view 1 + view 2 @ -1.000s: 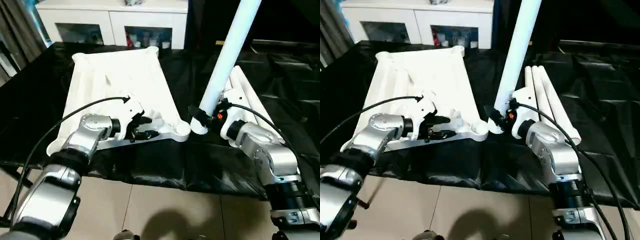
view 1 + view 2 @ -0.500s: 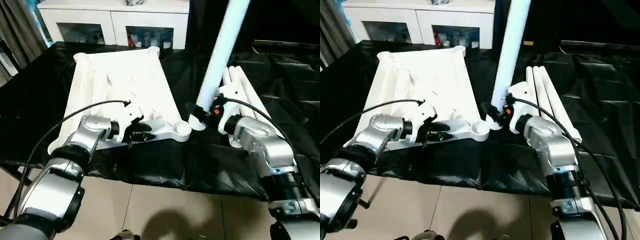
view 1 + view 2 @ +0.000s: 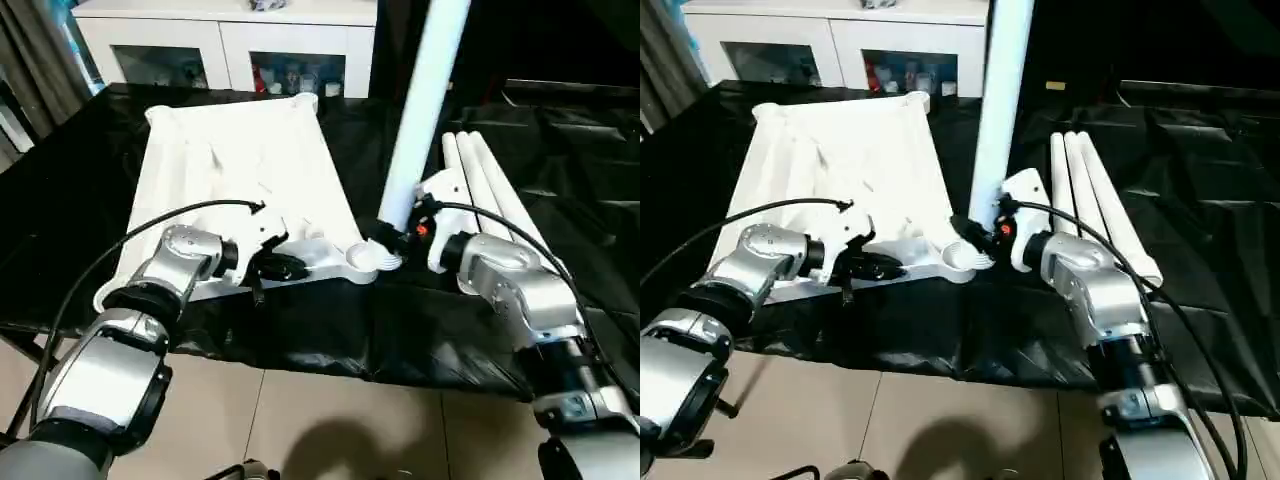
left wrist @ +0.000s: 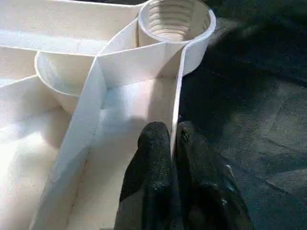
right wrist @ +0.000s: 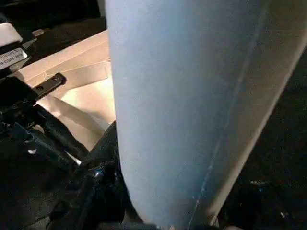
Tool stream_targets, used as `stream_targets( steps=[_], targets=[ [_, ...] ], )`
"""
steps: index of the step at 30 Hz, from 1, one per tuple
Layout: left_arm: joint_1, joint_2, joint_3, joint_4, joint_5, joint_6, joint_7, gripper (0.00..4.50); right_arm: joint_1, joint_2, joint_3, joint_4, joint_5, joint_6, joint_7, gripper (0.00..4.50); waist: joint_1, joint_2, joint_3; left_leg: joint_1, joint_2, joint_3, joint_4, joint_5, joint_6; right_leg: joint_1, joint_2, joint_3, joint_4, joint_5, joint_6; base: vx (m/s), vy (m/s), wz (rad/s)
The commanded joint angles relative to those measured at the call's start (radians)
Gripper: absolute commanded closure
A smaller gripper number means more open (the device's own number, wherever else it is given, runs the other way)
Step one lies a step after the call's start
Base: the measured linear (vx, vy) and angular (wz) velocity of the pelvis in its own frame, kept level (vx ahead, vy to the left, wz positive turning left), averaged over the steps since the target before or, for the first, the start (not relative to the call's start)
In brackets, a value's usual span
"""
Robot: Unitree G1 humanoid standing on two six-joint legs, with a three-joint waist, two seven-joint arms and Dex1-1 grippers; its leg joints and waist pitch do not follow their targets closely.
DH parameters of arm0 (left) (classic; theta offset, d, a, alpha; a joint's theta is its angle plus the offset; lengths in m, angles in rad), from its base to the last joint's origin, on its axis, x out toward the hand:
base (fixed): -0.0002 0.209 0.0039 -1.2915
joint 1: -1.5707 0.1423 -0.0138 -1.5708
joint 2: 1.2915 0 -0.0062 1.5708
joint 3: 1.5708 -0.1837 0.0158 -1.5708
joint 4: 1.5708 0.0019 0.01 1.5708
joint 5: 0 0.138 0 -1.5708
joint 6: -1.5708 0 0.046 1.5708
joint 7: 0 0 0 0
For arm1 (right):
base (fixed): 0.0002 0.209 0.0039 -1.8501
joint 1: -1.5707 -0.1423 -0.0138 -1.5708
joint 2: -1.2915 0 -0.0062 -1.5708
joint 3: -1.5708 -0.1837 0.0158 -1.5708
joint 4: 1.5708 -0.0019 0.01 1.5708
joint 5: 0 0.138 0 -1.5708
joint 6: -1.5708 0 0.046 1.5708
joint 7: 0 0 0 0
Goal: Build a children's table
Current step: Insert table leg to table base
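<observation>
The children's table top (image 3: pixel 240 160) lies upside down on the black sheet, ribbed side up. My left gripper (image 3: pixel 290 266) is shut on the thin near rim wall (image 4: pixel 178 100), a little left of the near right corner socket (image 3: pixel 358 260). My right gripper (image 3: pixel 385 238) is shut on the lower end of a white leg (image 3: pixel 420 100), which stands nearly upright. The leg's bottom end sits at the right edge of that socket; I cannot tell whether it has entered. In the right wrist view the leg (image 5: pixel 192 96) is close up, with the left gripper's black fingers (image 5: pixel 43 129) behind it.
Three more white legs (image 3: pixel 490 190) lie side by side on the black sheet to the right of the top. A white glass-door cabinet (image 3: pixel 230 40) stands behind the work table. The table's front edge and tiled floor (image 3: pixel 330 420) are just below my forearms.
My right gripper has moved the leg slightly leftwards at the near right corner socket, and the leg now stands more upright. The left gripper has stayed on the rim.
</observation>
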Motion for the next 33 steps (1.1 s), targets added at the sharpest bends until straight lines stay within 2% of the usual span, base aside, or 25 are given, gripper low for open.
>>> stream_targets(
  steps=[1,8,13,15,16,18,19,20,22,24,26,27,33],
  targets=[
    [-0.008,0.002,-0.006,0.011,0.019,-0.004,-0.022,4.49,-0.023,0.003,0.001,0.029,-0.008,-0.018,0.013,2.60,0.002,-0.010,-0.085,0.013,0.045,-0.012,-0.071,-0.046,0.056,0.072,-0.087,0.050,-0.064,0.032,-0.280,0.000,0.000,0.00],
    [0.011,0.008,-0.034,-0.002,0.049,-0.036,-0.047,4.50,-0.046,0.017,0.008,0.075,-0.011,-0.029,0.027,2.60,0.001,-0.011,-0.083,0.012,0.045,-0.012,-0.072,-0.062,0.051,0.072,-0.089,0.049,-0.068,-0.011,-0.274,0.000,0.000,0.00],
    [0.031,0.000,-0.024,-0.048,0.017,-0.022,-0.112,4.50,-0.043,0.015,0.020,0.067,-0.011,-0.021,0.045,2.60,0.005,-0.010,-0.084,0.013,0.048,-0.010,-0.071,-0.044,0.063,0.069,-0.090,0.050,-0.063,0.022,-0.284,0.000,0.000,0.00],
    [0.049,-0.004,-0.017,-0.080,0.008,-0.020,-0.133,4.50,-0.037,0.017,0.023,0.065,-0.009,-0.018,0.054,2.60,0.006,-0.017,-0.084,0.014,0.049,-0.009,-0.071,-0.049,0.065,0.068,-0.090,0.049,-0.064,0.015,-0.285,0.000,0.000,0.00],
    [0.055,-0.007,-0.013,-0.088,0.005,-0.016,-0.139,4.50,-0.035,0.018,0.024,0.066,-0.009,-0.019,0.057,2.60,0.010,-0.012,-0.084,0.016,0.050,-0.008,-0.071,-0.055,0.063,0.066,-0.091,0.049,-0.066,-0.006,-0.282,0.000,0.000,0.00],
    [0.060,-0.007,-0.014,-0.094,0.010,-0.022,-0.130,4.50,-0.031,0.020,0.026,0.067,-0.010,-0.019,0.059,2.60,0.011,-0.012,-0.082,0.016,0.051,-0.009,-0.072,-0.060,0.059,0.065,-0.091,0.049,-0.066,-0.015,-0.280,0.000,0.000,0.00],
    [0.064,-0.008,-0.009,-0.096,0.011,-0.024,-0.122,4.50,-0.026,0.024,0.029,0.071,-0.010,-0.019,0.062,2.60,0.012,-0.017,-0.081,0.016,0.052,-0.009,-0.073,-0.065,0.057,0.065,-0.091,0.049,-0.066,-0.024,-0.278,0.000,0.000,0.00],
    [0.069,-0.010,-0.002,-0.095,0.011,-0.026,-0.104,4.50,-0.019,0.027,0.038,0.077,-0.017,-0.018,0.067,2.60,0.012,-0.016,-0.081,0.015,0.051,-0.009,-0.074,-0.068,0.053,0.065,-0.093,0.049,-0.067,-0.033,-0.275,0.000,0.000,0.00],
    [0.072,-0.011,0.003,-0.094,0.009,-0.029,-0.093,4.50,-0.015,0.028,0.046,0.082,-0.023,-0.016,0.074,2.60,0.012,-0.021,-0.081,0.016,0.051,-0.009,-0.075,-0.069,0.049,0.064,-0.092,0.049,-0.069,-0.041,-0.267,0.000,0.000,0.00],
    [0.072,-0.011,0.003,-0.094,0.009,-0.029,-0.093,4.50,-0.015,0.028,0.046,0.082,-0.023,-0.016,0.074,2.60,0.013,-0.018,-0.079,0.016,0.051,-0.009,-0.076,-0.078,0.045,0.062,-0.092,0.050,-0.070,-0.054,-0.263,0.000,0.000,0.00],
    [0.080,-0.008,0.007,-0.107,0.009,-0.026,-0.088,4.50,-0.011,0.028,0.048,0.081,-0.023,-0.011,0.079,2.60,0.013,-0.020,-0.079,0.016,0.051,-0.009,-0.077,-0.085,0.041,0.064,-0.093,0.050,-0.071,-0.062,-0.260,0.000,0.000,0.00],
    [0.080,-0.008,0.007,-0.107,0.009,-0.026,-0.088,4.50,-0.011,0.028,0.048,0.081,-0.023,-0.011,0.079,2.60,0.013,-0.024,-0.079,0.016,0.051,-0.009,-0.078,-0.086,0.041,0.064,-0.093,0.050,-0.072,-0.065,-0.258,0.000,0.000,0.00],
    [0.099,0.000,0.016,-0.139,0.004,-0.008,-0.111,4.50,0.011,0.016,0.051,0.064,-0.025,-0.005,0.089,2.60,0.013,-0.022,-0.079,0.016,0.052,-0.010,-0.078,-0.078,0.040,0.063,-0.093,0.050,-0.070,-0.056,-0.254,0.000,0.000,0.00]
  ],
)
